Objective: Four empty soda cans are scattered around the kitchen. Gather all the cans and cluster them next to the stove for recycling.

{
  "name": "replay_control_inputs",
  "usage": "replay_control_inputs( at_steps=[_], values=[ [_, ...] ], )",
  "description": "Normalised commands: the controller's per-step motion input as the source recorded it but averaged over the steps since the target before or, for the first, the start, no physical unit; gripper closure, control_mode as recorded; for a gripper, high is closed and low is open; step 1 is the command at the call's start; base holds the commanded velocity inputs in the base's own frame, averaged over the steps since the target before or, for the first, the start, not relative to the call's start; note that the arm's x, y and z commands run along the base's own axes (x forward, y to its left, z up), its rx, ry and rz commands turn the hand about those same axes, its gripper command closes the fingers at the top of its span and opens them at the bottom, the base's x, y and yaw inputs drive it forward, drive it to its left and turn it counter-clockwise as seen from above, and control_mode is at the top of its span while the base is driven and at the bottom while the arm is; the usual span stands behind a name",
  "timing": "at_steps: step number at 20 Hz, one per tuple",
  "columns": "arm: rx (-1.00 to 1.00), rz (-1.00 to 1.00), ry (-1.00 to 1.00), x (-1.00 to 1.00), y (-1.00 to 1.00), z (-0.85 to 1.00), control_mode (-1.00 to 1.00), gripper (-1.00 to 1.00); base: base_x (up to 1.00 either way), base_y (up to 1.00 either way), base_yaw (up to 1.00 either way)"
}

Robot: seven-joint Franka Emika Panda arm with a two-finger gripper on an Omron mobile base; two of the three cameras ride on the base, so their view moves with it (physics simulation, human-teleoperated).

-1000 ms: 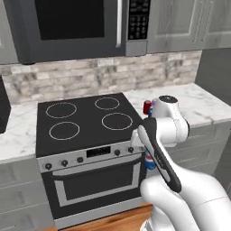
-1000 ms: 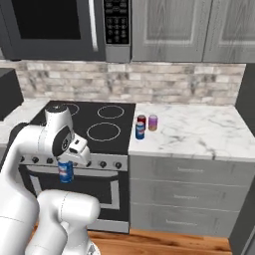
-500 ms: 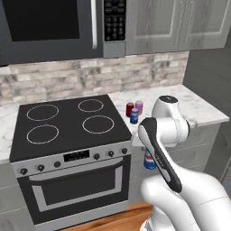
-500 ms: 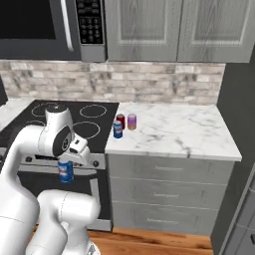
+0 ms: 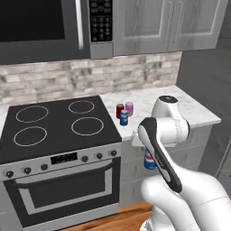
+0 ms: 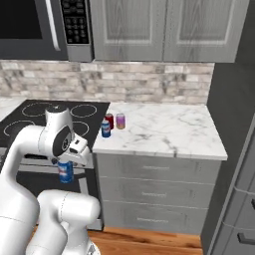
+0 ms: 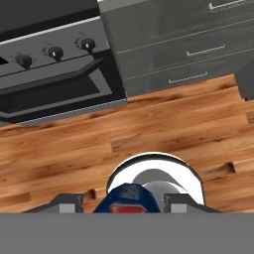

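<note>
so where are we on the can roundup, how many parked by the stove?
Done: three cans stand clustered on the counter just right of the stove: red can, pink-purple can, blue can. In hand: the tool is shut on the fourth can, blue, held low in front of the oven. Left: lift it and set it beside the other three.
</note>
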Motion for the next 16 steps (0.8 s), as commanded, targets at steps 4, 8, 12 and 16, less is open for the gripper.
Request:
replay_control_inputs(
  at_steps=[4,8,12,16],
  values=[
    [0.0,0.0,0.0,0.0,0.0,0.0,1.0,1.0,0.18,-0.29,0.0],
    [0.0,0.0,0.0,0.0,0.0,0.0,1.0,1.0,0.2,-0.38,0.0],
    [0.0,0.0,0.0,0.0,0.0,0.0,1.0,1.0,0.15,-0.44,0.0],
    [0.0,0.0,0.0,0.0,0.0,0.0,1.0,1.0,0.25,-0.29,0.0]
  ],
)
